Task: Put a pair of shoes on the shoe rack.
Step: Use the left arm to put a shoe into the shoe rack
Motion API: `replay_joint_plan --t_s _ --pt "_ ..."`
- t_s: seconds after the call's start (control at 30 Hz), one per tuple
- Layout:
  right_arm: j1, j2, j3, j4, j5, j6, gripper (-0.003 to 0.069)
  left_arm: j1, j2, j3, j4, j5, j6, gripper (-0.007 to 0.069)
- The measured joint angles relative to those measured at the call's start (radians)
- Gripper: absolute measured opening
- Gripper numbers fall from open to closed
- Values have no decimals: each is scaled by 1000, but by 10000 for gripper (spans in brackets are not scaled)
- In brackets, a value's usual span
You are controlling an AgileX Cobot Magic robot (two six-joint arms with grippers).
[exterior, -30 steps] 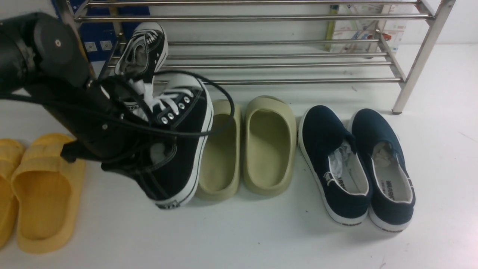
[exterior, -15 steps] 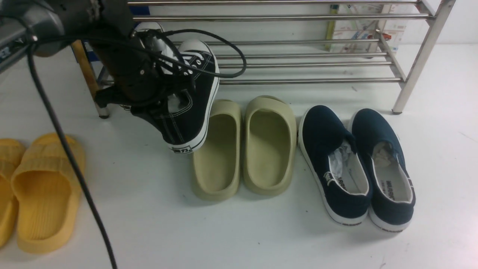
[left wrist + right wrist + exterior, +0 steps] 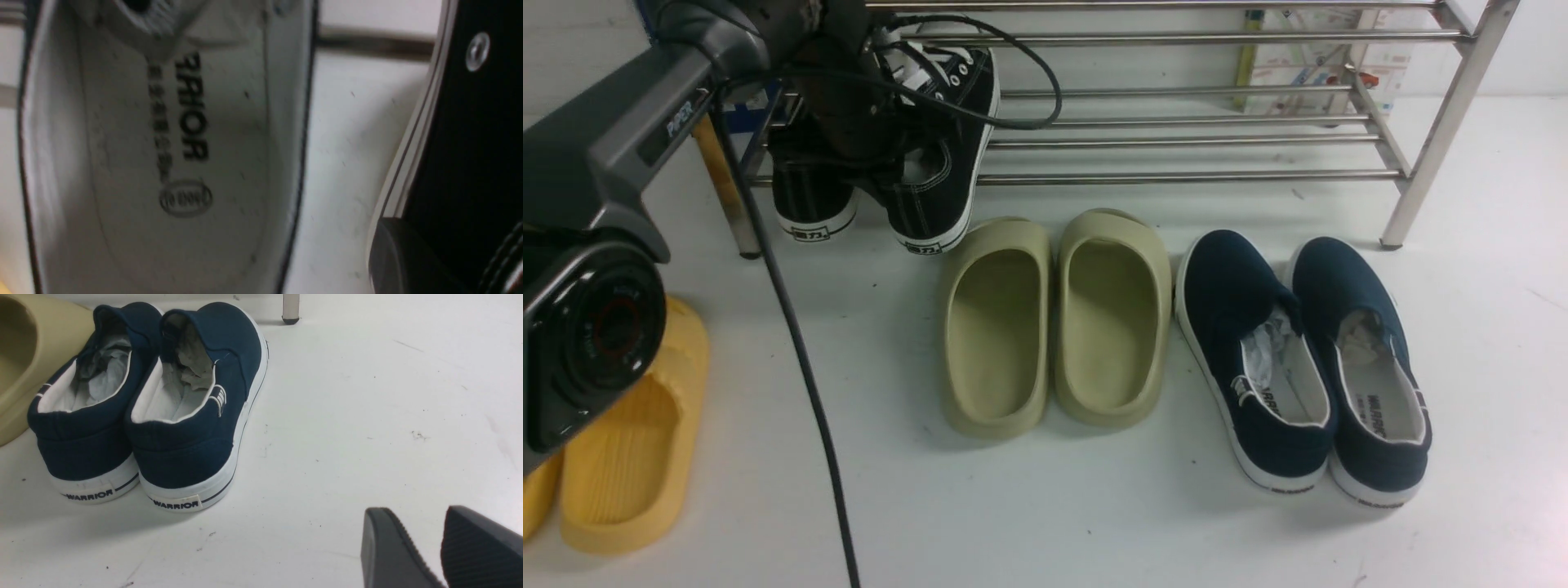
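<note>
White floor w/ shoe rack, L claw gripping black sneakers (R claw narrowly apart).

"WARRIOR" stands on the navy slip-ons' heel tabs; "PiPER" on the left arm.

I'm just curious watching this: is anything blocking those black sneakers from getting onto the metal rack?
Nothing visible does. Both black sneakers are already at the shoe rack, toes over its lower bars and heels sticking out at the front. The left gripper is among them. The olive slippers sit nearer, on the floor, out of the way.
</note>
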Motion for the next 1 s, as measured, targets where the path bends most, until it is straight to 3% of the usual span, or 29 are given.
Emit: replay_joint_plan --t_s 0.2,0.33,0.47,0.5,0.53,0.7,0.9,1.0 --pt "0 0 0 0 0 0 239 0 18 -1 20 -72 -66 22" --pt "0 0 0 0 0 0 239 0 18 -6 21 -114 -71 82" --pt "0 0 0 0 0 0 239 0 9 -16 24 -124 -73 233" --pt "0 0 0 0 0 0 239 0 9 -16 24 -121 -73 241" --pt "0 0 0 0 0 0 239 0 9 -16 24 -107 -73 304" --pt "0 0 0 0 0 0 239 0 -9 -16 11 -66 -69 399" --pt "0 0 0 0 0 0 239 -1 -116 -16 -43 52 14 398" --pt "0 0 0 0 0 0 239 -1 -215 -16 -58 113 47 324"
